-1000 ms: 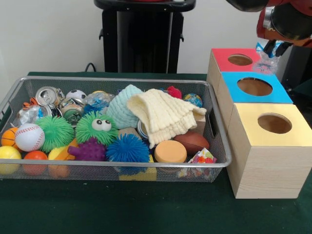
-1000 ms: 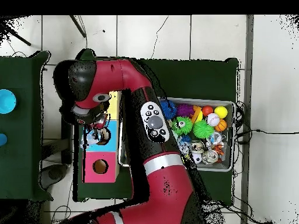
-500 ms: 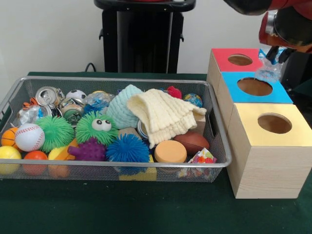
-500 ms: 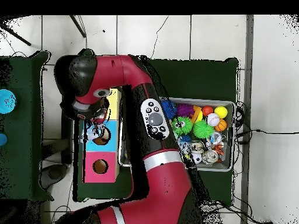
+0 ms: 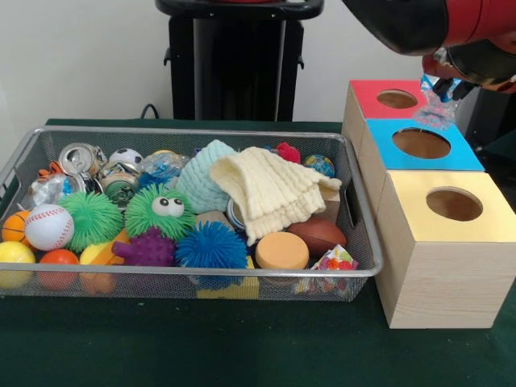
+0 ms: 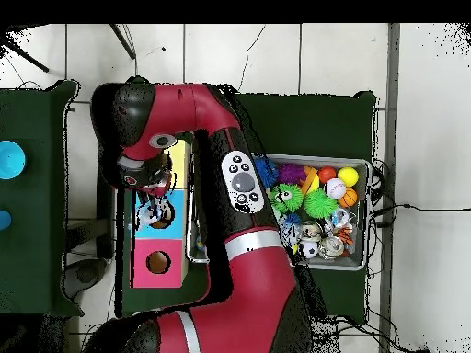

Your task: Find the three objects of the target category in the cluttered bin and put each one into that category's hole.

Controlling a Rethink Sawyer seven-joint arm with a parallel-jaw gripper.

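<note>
Upper right, gripper (image 5: 441, 83): clamped on crinkled clear wrapper (image 5: 435, 109), above blue box (image 5: 451, 155).
Bin (image 5: 349, 211): balls, cans, cream cloth (image 5: 270, 191).

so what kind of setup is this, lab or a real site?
Most likely a robotics lab sorting bench. A red robot arm reaches over a green-covered table with a wire bin of mixed toys and three wooden boxes with colour-coded holes. Bare wall and tiled floor, nothing domestic.
</note>
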